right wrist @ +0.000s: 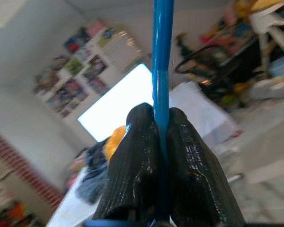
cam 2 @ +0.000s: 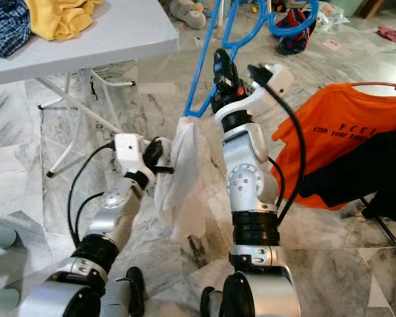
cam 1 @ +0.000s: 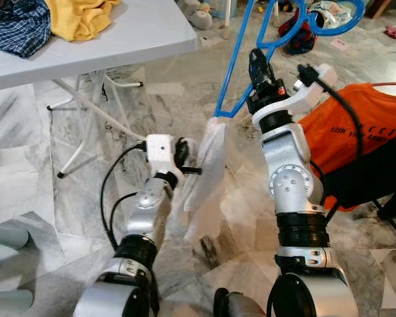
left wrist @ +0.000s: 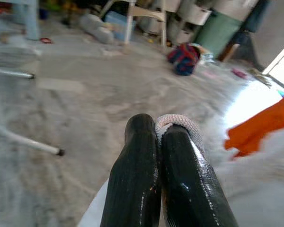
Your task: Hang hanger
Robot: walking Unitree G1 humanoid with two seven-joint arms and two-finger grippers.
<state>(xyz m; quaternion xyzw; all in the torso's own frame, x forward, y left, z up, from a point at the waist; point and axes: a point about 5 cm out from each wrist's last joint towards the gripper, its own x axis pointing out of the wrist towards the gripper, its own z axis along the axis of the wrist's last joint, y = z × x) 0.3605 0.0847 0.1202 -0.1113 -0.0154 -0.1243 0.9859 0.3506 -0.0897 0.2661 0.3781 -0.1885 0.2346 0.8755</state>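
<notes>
Blue hanger (cam 1: 251, 59) first: it is up in the air in front of me, clamped in my right claw (cam 1: 257, 66), whose two black fingers (right wrist: 142, 161) are pressed together on one thin blue bar. Its frame runs steeply up and away from the claw, with the hook end at the top of the eye views, over the cluttered floor beyond. The lower corner points down and toward my left, and a white garment (cam 1: 208, 178) hangs from that corner — limp, most of its length trailing toward the marble floor (cam 1: 86, 172).

My left claw (cam 1: 185, 158) sits lower, just beside the cloth; its fingers (left wrist: 180, 179) are closed on a fold of white fabric with a ribbed edge. So the right arm carries the hanger, the left only steadies the garment.

The relation I would steer by: the hook lies above and beyond the right claw, so hanging it means lifting and reaching forward with that arm. I cannot make out a rail.

To my right, an orange T-shirt (cam 1: 356, 132) is draped with a dark garment over a rack; its print reads partly "year" in the right eye view, the rest too small. To my left, a white folding surface (cam 1: 119, 39) carries yellow cloth (cam 1: 79, 16) and a blue plaid shirt (cam 1: 16, 26).
</notes>
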